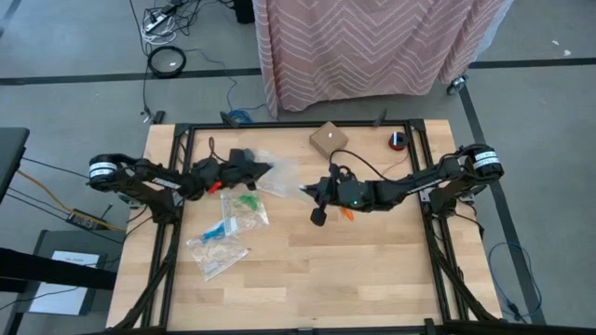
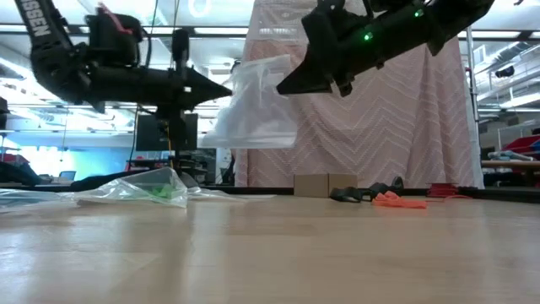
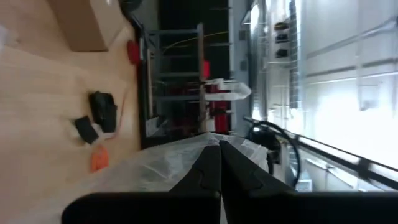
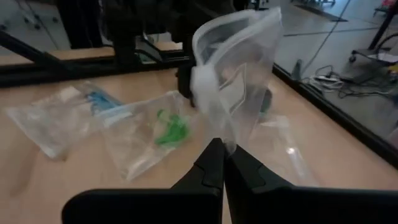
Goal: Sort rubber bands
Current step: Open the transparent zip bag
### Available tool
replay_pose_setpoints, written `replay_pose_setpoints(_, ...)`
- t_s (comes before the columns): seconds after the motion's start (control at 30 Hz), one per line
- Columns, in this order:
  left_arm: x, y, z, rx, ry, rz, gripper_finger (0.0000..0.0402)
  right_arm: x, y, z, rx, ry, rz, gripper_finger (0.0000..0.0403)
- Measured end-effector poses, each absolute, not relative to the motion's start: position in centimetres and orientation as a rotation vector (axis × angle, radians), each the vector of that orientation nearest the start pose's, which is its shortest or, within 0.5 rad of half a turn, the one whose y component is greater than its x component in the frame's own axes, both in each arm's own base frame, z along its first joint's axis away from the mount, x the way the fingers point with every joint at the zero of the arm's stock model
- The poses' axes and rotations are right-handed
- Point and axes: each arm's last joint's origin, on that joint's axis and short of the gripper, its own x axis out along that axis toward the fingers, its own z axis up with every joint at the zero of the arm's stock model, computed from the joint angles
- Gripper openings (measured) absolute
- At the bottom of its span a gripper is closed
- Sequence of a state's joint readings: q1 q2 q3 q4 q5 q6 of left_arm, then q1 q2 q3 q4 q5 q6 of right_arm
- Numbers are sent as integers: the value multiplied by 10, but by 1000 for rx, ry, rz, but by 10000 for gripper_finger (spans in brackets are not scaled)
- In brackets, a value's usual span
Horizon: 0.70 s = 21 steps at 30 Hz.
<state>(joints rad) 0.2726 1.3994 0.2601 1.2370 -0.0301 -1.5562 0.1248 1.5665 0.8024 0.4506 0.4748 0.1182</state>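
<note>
From above, the left pincer (image 1: 265, 170) and the right pincer (image 1: 305, 189) meet over the desk (image 1: 372, 270), each clamped shut on an edge of one clear bag (image 1: 282, 177) stretched between them, while the loose orange rubber bands (image 1: 346, 212) lie just beside and under the right arm, far closer to it than to the left. At desk height the bag hangs clear of the wood between the two closed pincers, and the orange bands lie flat below and behind the right one beside some black bands (image 2: 348, 194). From the right wrist, bags holding green bands (image 4: 171, 130) and blue bands (image 4: 99, 99) lie flat beyond its shut tips, nearer the left arm.
</note>
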Motion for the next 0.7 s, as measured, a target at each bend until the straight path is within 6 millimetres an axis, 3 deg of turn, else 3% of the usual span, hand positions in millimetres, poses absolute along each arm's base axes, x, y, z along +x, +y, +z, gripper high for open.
replay_pose_setpoints(0.37, 226, 24, 173, -1519, -166, 42, 7, 327, 36, 224, 78, 153, -341, 0)
replay_pose_setpoints(0.7, 226, 17, 175, -1453, -152, 6, 6, 324, 37, 212, 145, 268, -349, 0)
